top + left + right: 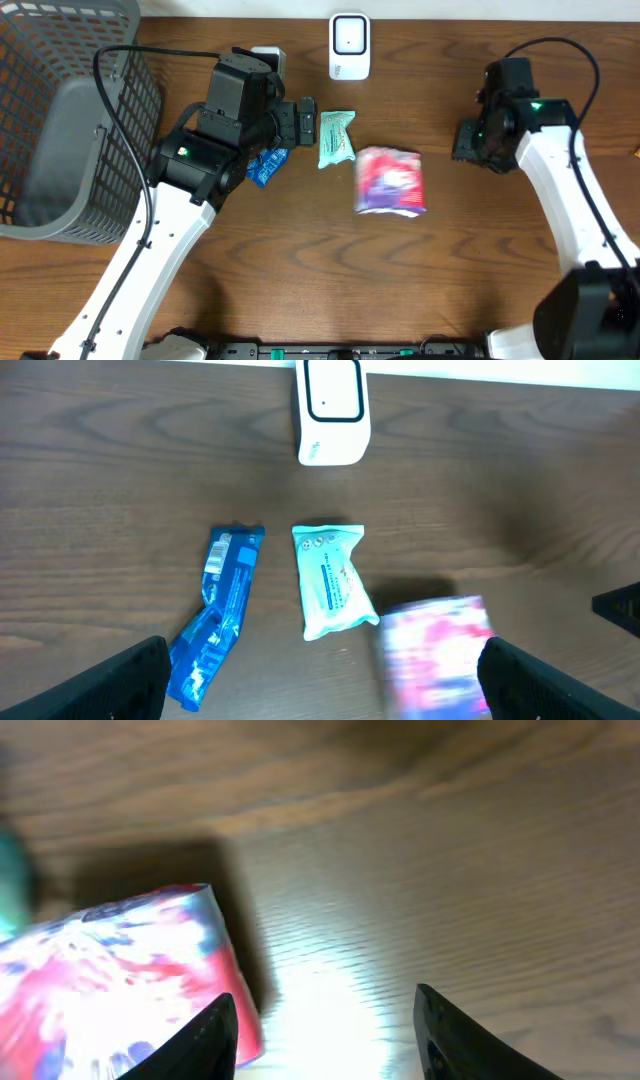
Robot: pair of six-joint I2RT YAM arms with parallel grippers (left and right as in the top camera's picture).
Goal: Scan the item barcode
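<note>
A pink and purple packet (390, 181) lies blurred on the wooden table, right of centre. It also shows in the left wrist view (435, 655) and in the right wrist view (110, 980). The white scanner (349, 45) stands at the table's far edge. My right gripper (468, 140) hangs right of the packet. Its jaws are open with only bare table between them (325, 1035), and the packet sits just outside the left finger (213, 1035). My left gripper (305, 120) is wide open (340, 685) above the table, holding nothing.
A teal packet (336, 138) and a blue packet (266, 165) lie left of the pink one, under the left arm. A grey mesh basket (60, 120) fills the far left. The scanner (333, 410) stands beyond both packets.
</note>
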